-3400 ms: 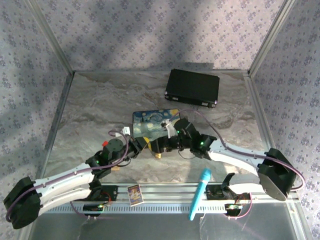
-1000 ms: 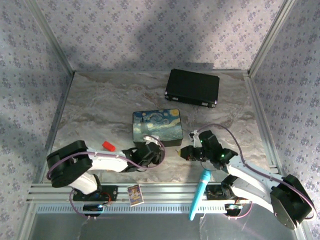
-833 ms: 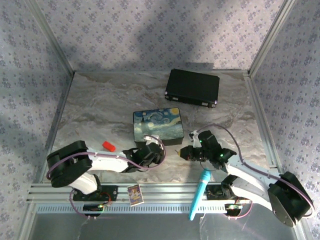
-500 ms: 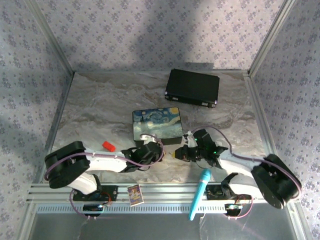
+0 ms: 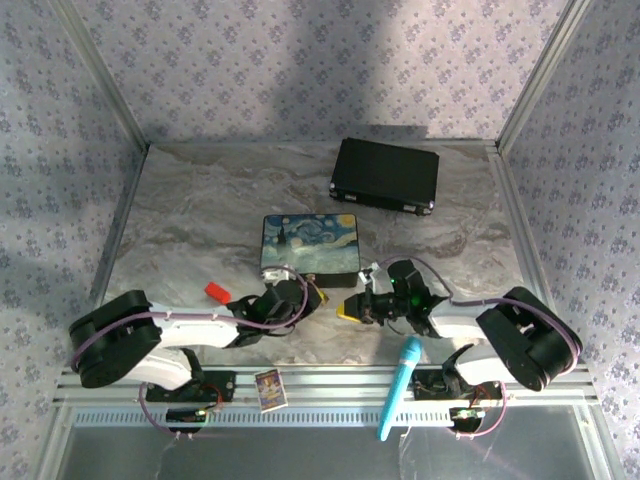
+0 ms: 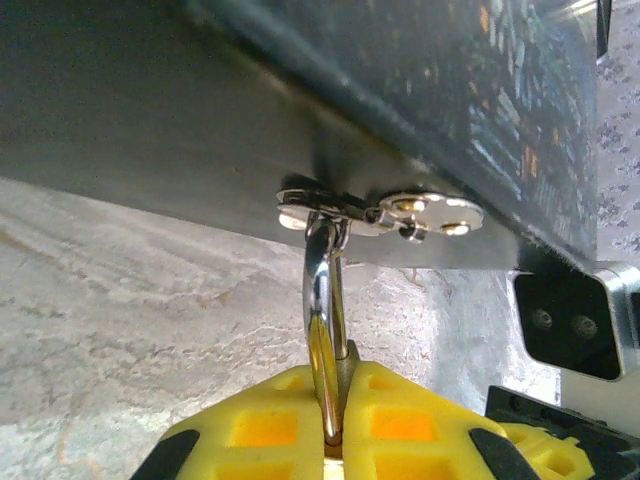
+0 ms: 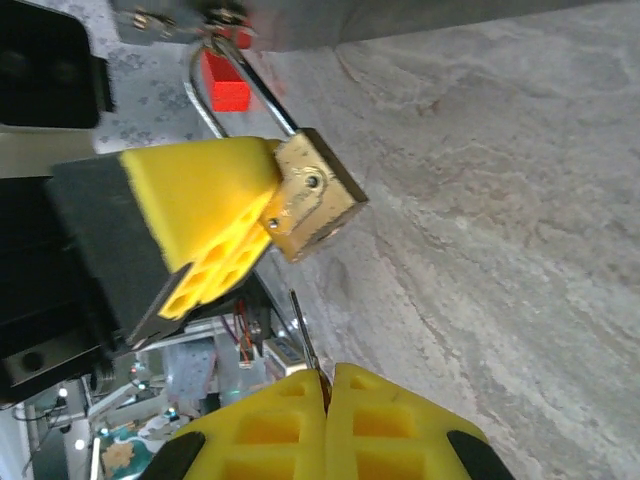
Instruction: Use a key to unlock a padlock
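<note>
While your left gripper (image 6: 335, 435) clamps the padlock (image 7: 312, 200), hung from the hasp (image 6: 370, 212) on the tin's (image 5: 310, 240) near edge, your right gripper (image 7: 325, 385) pinches the key (image 7: 302, 335), its tip short of the lock. Insertion comes next: align the tip, then push in.

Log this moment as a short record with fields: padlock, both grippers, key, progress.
padlock: brass body, shackle hooked through the hasp of the painted tin
left gripper: shut on the padlock body
key: thin blade, tip apart from the padlock
right gripper: shut on the key
progress: key not yet inserted
</note>
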